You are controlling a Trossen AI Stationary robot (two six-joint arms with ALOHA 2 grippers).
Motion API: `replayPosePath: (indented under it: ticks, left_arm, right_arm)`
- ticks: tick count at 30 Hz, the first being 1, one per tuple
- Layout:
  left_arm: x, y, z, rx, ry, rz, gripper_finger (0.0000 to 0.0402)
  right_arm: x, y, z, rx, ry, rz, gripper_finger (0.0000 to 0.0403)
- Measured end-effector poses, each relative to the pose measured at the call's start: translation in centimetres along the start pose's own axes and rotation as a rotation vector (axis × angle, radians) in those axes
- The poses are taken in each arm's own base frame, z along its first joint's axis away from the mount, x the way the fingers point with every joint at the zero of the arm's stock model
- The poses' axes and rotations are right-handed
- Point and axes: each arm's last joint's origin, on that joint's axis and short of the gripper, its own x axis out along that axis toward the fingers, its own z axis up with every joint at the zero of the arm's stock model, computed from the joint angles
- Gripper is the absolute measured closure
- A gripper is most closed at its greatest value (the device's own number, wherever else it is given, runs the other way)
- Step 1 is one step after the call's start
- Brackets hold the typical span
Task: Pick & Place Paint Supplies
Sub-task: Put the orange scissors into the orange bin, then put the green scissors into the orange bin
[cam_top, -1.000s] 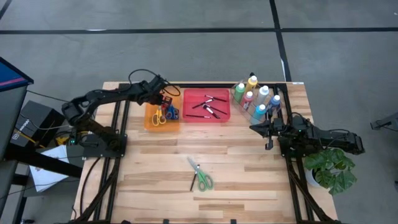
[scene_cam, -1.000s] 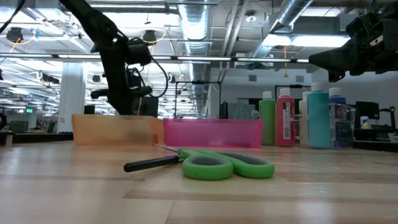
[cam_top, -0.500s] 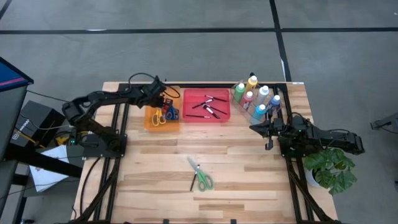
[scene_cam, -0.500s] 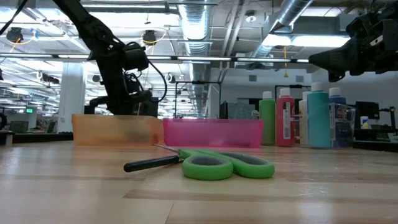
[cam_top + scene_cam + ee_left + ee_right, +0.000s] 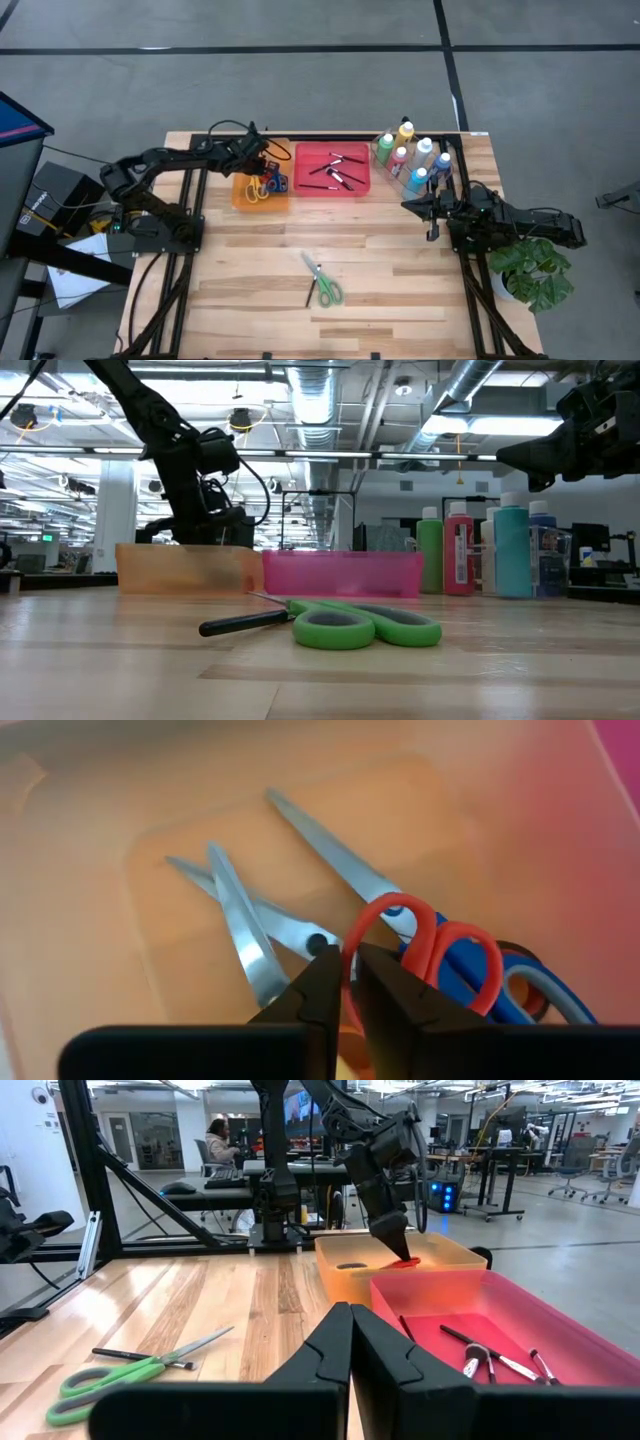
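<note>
Red scissors (image 5: 420, 935) sit in the orange bin (image 5: 243, 196), one handle loop pinched between the left gripper's (image 5: 348, 975) nearly closed jaws.

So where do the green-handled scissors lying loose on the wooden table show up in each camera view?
High view: green-handled scissors, lower centre of the table.
Low view: foreground centre, a thin dark-handled brush beside them.
Left wrist view: not in it.
Right wrist view: lower left.
Shared landmark: the pink plastic tray.
</note>
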Motion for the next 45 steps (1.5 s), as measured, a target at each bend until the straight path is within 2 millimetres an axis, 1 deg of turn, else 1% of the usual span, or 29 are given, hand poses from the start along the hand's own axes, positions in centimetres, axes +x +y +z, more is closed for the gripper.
replayPosePath:
  ticks: [6, 11, 15, 21, 25, 29, 34, 36, 39, 42, 45]
  left_arm:
    - [0.0, -0.1, 0.0, -0.001, -0.007, 0.002, 0.0343]
    - [0.0, -0.1, 0.1, 0.001, -0.017, -0.002, 0.0309]
    - [-0.1, -0.3, 0.2, 0.027, -0.028, -0.007, 0.0270]
    - [-0.1, -0.3, 0.2, 0.029, -0.034, -0.011, 0.0198]
    - [-0.2, -0.4, 0.6, 0.042, -0.042, -0.013, 0.0164]
    - [-0.6, -0.6, 1.2, 0.045, -0.038, -0.012, 0.0150]
    - [-1.7, -1.2, 2.1, 0.096, -0.001, -0.035, 0.0152]
    - [-2.6, -1.6, 2.6, 0.130, 0.015, -0.060, 0.0156]
    - [-5.3, -2.7, 3.2, 0.185, -0.027, -0.132, 0.0161]
    - [-9.1, -3.9, 3.2, 0.245, -0.115, -0.283, 0.0164]
    - [-13.1, -5.1, 2.0, 0.343, -0.177, -0.511, 0.0164]
  right_arm:
    - [0.0, 0.0, 0.0, 0.000, 0.000, 0.000, 0.0403]
    - [0.0, 0.0, 0.0, 0.000, 0.000, 0.000, 0.0403]
    - [0.0, 0.0, 0.0, 0.000, 0.000, 0.000, 0.0403]
    - [0.0, 0.0, 0.0, 0.000, 0.000, 0.000, 0.0403]
    - [0.0, 0.0, 0.0, 0.000, 0.000, 0.000, 0.0403]
    - [0.0, 0.0, 0.0, 0.000, 0.000, 0.000, 0.0403]
    - [0.0, 0.0, 0.0, 0.000, 0.000, 0.000, 0.0403]
    - [0.0, 0.0, 0.0, 0.000, 0.000, 0.000, 0.0403]
    - [0.0, 0.0, 0.0, 0.000, 0.000, 0.000, 0.0403]
    - [0.0, 0.0, 0.0, 0.000, 0.000, 0.000, 0.0403]
    - [0.0, 0.0, 0.0, 0.000, 0.000, 0.000, 0.0403]
